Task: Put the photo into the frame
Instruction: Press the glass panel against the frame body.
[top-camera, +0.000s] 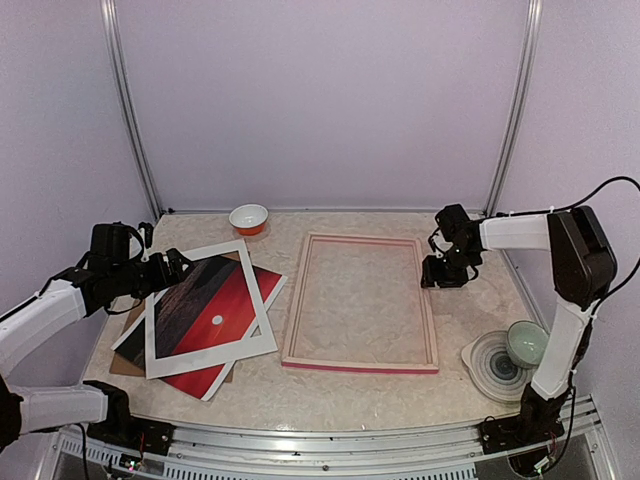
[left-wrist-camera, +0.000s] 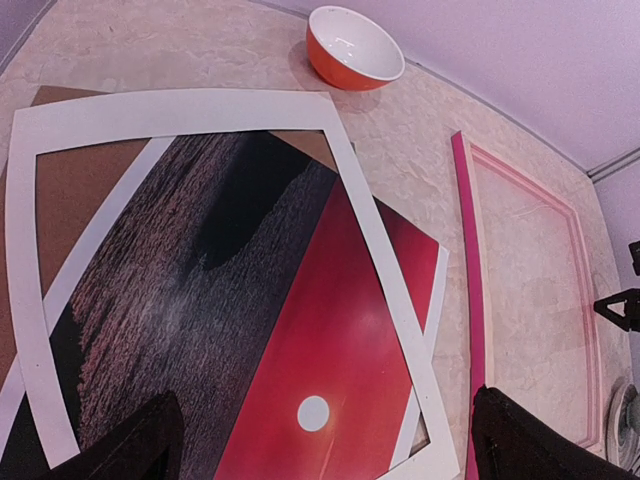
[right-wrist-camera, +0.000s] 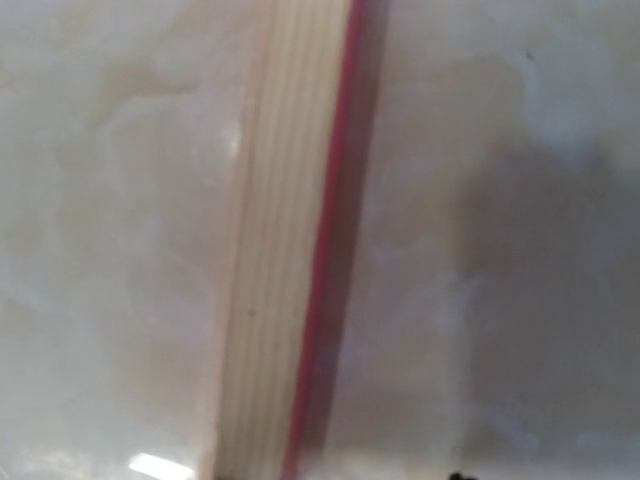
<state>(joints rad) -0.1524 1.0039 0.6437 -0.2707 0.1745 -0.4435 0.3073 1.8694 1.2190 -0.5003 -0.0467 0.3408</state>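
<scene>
The photo (top-camera: 215, 310), a red sunset with a small white sun, lies at the left of the table on a brown backing board (top-camera: 122, 362). A white mat (top-camera: 208, 358) lies askew on top of it. The frame (top-camera: 360, 366) lies flat in the middle, its paler side up. My left gripper (top-camera: 178, 267) hovers over the photo's far left corner. In the left wrist view it (left-wrist-camera: 325, 393) is wide open above the photo (left-wrist-camera: 330, 330), holding nothing. My right gripper (top-camera: 440, 275) sits low at the frame's right rail. The right wrist view shows only that rail (right-wrist-camera: 270, 250), blurred and very close.
An orange bowl (top-camera: 249, 218) stands at the back, between the photo and the frame. A grey-green bowl (top-camera: 527, 343) sits on a ringed plate (top-camera: 485, 362) at the near right. Side walls close in the table.
</scene>
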